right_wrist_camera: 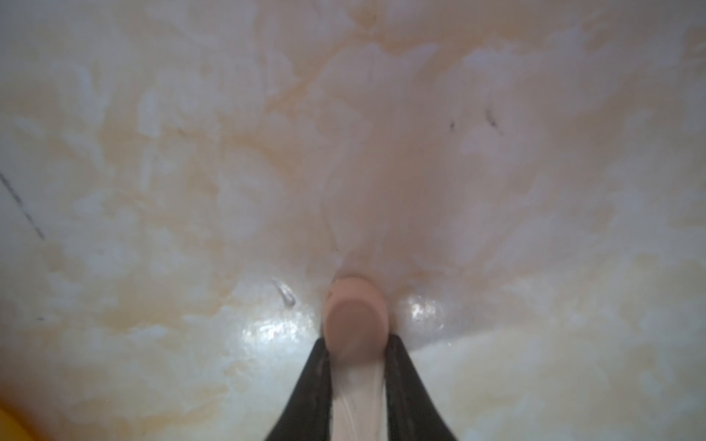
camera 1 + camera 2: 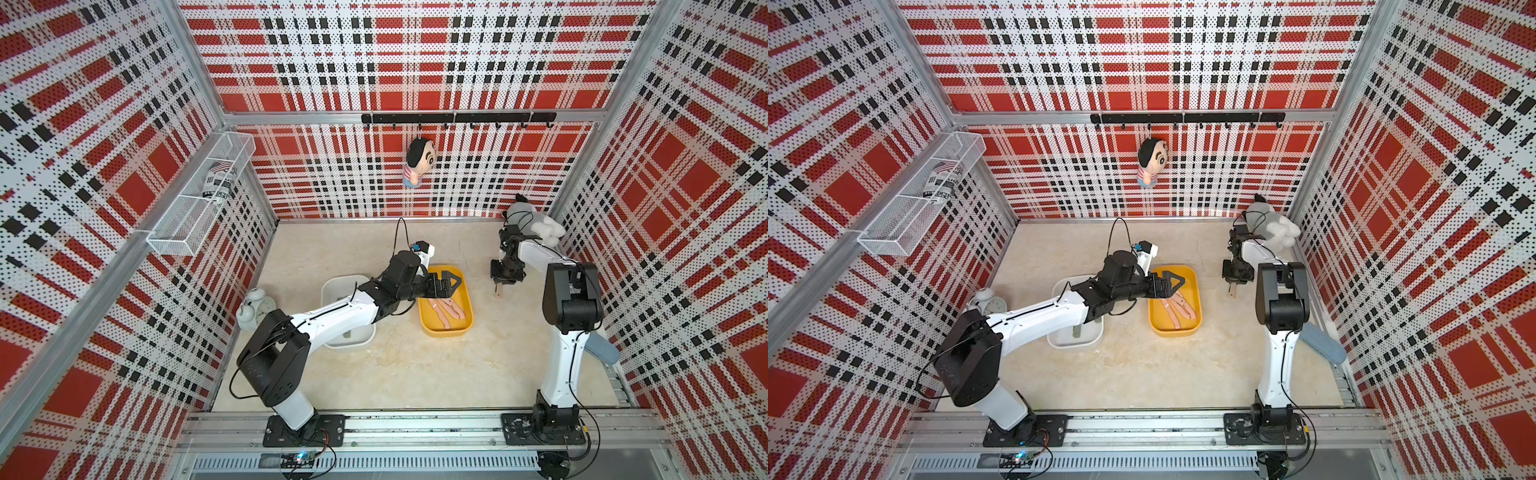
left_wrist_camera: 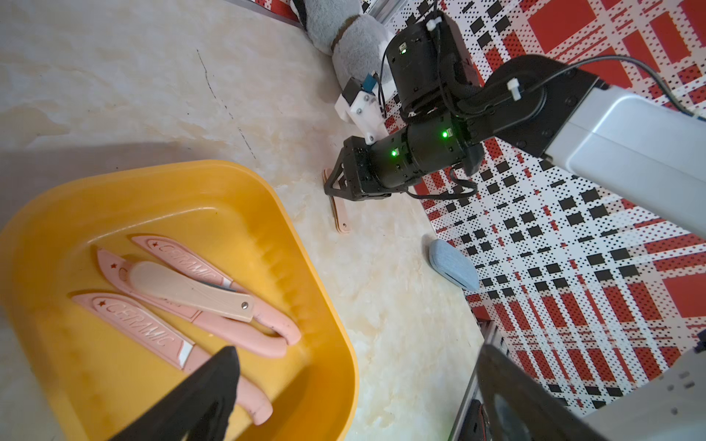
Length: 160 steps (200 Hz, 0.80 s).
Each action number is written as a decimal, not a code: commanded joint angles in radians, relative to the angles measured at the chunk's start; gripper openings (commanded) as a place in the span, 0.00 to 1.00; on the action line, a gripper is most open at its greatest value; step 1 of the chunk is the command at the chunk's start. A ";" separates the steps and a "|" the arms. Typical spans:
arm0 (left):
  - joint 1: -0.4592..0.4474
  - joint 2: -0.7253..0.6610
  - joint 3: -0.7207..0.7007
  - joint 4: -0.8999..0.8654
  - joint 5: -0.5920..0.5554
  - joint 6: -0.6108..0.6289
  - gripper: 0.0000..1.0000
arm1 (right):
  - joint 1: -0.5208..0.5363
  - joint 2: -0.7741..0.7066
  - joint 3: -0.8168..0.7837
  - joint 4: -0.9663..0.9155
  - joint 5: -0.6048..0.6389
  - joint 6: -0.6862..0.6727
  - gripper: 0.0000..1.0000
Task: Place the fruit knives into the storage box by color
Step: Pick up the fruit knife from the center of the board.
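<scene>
**Table.** The marbled table (image 2: 415, 365) carries 2 storage boxes, and 1 knife lies outside them.

**Boxes.** The white storage box (image 2: 332, 291) stands on the robot's left. It is largely covered by the left arm, and 1 grey-green knife (image 2: 1077, 331) is seen in it. The yellow storage box (image 2: 445, 332) stands near the middle. In the left wrist view 4 pink knives (image 3: 145, 328) are counted in it: 3 sheathed ones and 1 paler folded one lying across them.

**Loose pink knife.** The loose pink knife (image 2: 498, 293) lies flat on the table, to the robot's right of the yellow storage box and apart from it. Its long axis runs from the far wall toward the robot bases. This is judged roughly parallel to the long side of the yellow storage box.

**Right gripper.** The right gripper (image 1: 356, 341) is set down over the loose pink knife, toward its far end. In the right wrist view both fingers (image 1: 313, 366) are pressed against the 2 long edges, so the knife is clamped across its width. No lift off the table is visible.

**Left gripper.** The left gripper (image 2: 453, 286) hangs over the far half of the yellow storage box with its jaws spread wide, and nothing is held.

**Governing relation.** The destination is judged to be the yellow storage box, to the robot's left of the grip. A lift and a leftward carry are required, with little wrist rotation. The space above that box is occupied by the left gripper, so a clash between the arms is judged the main risk.
</scene>
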 commanded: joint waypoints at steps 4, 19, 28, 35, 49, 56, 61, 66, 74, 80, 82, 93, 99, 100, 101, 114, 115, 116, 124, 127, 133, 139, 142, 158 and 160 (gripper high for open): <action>0.005 -0.027 -0.011 0.023 -0.002 0.000 0.99 | 0.007 -0.008 -0.011 0.005 -0.020 -0.004 0.19; 0.007 -0.027 -0.011 0.022 -0.002 0.000 0.98 | 0.009 -0.014 -0.010 0.004 -0.023 -0.005 0.19; 0.007 -0.029 -0.011 0.021 -0.002 0.000 0.98 | 0.011 -0.017 -0.008 0.002 -0.026 -0.005 0.18; 0.007 -0.028 -0.010 0.021 -0.002 0.000 0.99 | 0.011 -0.022 -0.007 0.001 -0.028 -0.006 0.17; 0.007 -0.029 -0.011 0.021 -0.005 0.000 0.98 | 0.013 -0.029 -0.003 -0.002 -0.030 -0.006 0.17; 0.007 -0.027 -0.011 0.020 -0.005 0.000 0.98 | 0.014 -0.033 -0.001 -0.003 -0.031 -0.004 0.17; 0.008 -0.027 -0.009 0.020 -0.005 0.000 0.98 | 0.015 -0.036 0.000 -0.005 -0.032 -0.004 0.17; 0.008 -0.027 -0.008 0.019 -0.005 0.000 0.98 | 0.016 -0.039 0.002 -0.007 -0.033 -0.004 0.17; 0.008 -0.028 -0.009 0.020 -0.005 -0.001 0.98 | 0.020 -0.043 0.003 -0.010 -0.033 -0.004 0.17; 0.008 -0.028 -0.009 0.020 -0.005 -0.001 0.98 | 0.022 -0.047 0.007 -0.012 -0.034 -0.003 0.16; 0.008 -0.028 -0.008 0.019 -0.005 -0.001 0.98 | 0.023 -0.048 0.008 -0.013 -0.034 -0.002 0.17; 0.009 -0.029 -0.010 0.019 -0.005 -0.001 0.98 | 0.026 -0.055 0.012 -0.016 -0.042 -0.001 0.16; 0.009 -0.029 -0.011 0.019 -0.005 -0.001 0.98 | 0.028 -0.060 0.012 -0.015 -0.046 -0.001 0.17; 0.010 -0.029 -0.011 0.019 -0.005 -0.001 0.98 | 0.030 -0.061 0.012 -0.016 -0.046 -0.001 0.17; 0.010 -0.029 -0.011 0.018 -0.005 -0.001 0.98 | 0.030 -0.062 0.012 -0.015 -0.046 -0.001 0.17; 0.011 -0.030 -0.008 0.015 -0.007 -0.001 0.98 | 0.037 -0.069 0.017 -0.026 -0.042 0.000 0.17; 0.011 -0.029 -0.009 0.014 -0.008 -0.001 0.98 | 0.038 -0.069 0.017 -0.027 -0.042 0.000 0.17; 0.011 -0.030 -0.009 0.014 -0.008 -0.001 0.98 | 0.039 -0.070 0.018 -0.027 -0.042 0.000 0.17; 0.012 -0.031 -0.009 0.009 -0.011 0.000 0.98 | 0.045 -0.077 0.018 -0.031 -0.040 0.002 0.17; 0.013 -0.030 -0.008 0.007 -0.013 0.000 0.98 | 0.048 -0.079 0.018 -0.033 -0.041 0.002 0.17; 0.014 -0.031 -0.007 0.002 -0.016 0.002 0.98 | 0.051 -0.085 0.018 -0.035 -0.040 0.002 0.17; 0.014 -0.033 -0.007 -0.003 -0.019 0.003 0.98 | 0.056 -0.091 0.019 -0.039 -0.040 0.002 0.17; 0.016 -0.035 -0.007 -0.005 -0.020 0.005 0.98 | 0.059 -0.093 0.019 -0.041 -0.039 0.002 0.17; 0.020 -0.039 -0.008 -0.020 -0.025 0.009 0.99 | 0.074 -0.110 0.021 -0.049 -0.036 0.004 0.17; 0.021 -0.040 -0.009 -0.021 -0.025 0.009 0.98 | 0.076 -0.113 0.021 -0.050 -0.036 0.004 0.17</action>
